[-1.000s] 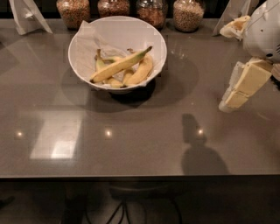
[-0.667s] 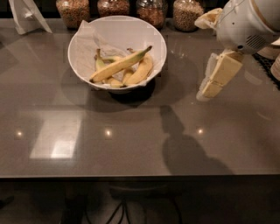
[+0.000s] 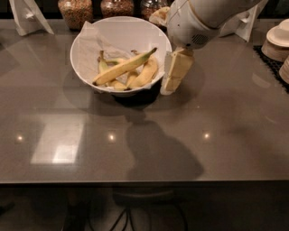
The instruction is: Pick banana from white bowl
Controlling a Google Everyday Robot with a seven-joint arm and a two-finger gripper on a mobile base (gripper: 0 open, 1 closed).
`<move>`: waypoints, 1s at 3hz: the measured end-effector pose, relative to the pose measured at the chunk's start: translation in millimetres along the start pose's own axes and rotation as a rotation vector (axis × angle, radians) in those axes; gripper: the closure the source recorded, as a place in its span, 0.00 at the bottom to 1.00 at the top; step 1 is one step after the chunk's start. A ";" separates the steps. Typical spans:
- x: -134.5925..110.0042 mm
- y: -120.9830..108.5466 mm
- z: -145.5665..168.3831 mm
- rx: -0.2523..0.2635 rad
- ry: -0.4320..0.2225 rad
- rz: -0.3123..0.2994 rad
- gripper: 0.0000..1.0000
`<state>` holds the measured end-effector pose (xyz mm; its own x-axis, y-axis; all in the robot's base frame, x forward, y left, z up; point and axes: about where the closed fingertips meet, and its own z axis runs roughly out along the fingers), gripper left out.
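The white bowl (image 3: 86, 49) stands on the grey table at the back left, lined with crumpled white paper. The long, nearly straight yellow banana (image 3: 124, 67) lies across it, its greenish dark tip pointing to the right rim. Shorter curved bananas (image 3: 143, 76) lie under and beside it. My gripper (image 3: 174, 74) hangs with cream fingers pointing down, just right of the bowl's rim and outside it, holding nothing.
Glass jars of grains (image 3: 76, 11) stand behind the bowl. A white stand (image 3: 27, 16) is at the back left. Stacked pale plates (image 3: 277, 43) sit at the right edge on a dark mat. The arm's shadow (image 3: 158, 153) falls on the table's front.
My arm and gripper have moved left from the table's right side to the bowl's right rim. The bananas have not moved.
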<state>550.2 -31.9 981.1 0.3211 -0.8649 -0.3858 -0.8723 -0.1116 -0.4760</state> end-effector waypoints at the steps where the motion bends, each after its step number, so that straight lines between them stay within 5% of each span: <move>1: -18.5 -16.3 24.7 -0.001 -0.016 -0.059 0.00; 3: -16.8 -30.0 35.4 0.014 0.002 -0.110 0.00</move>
<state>584.1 3.3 973.8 0.4136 -0.8489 -0.3293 -0.8267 -0.1985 -0.5265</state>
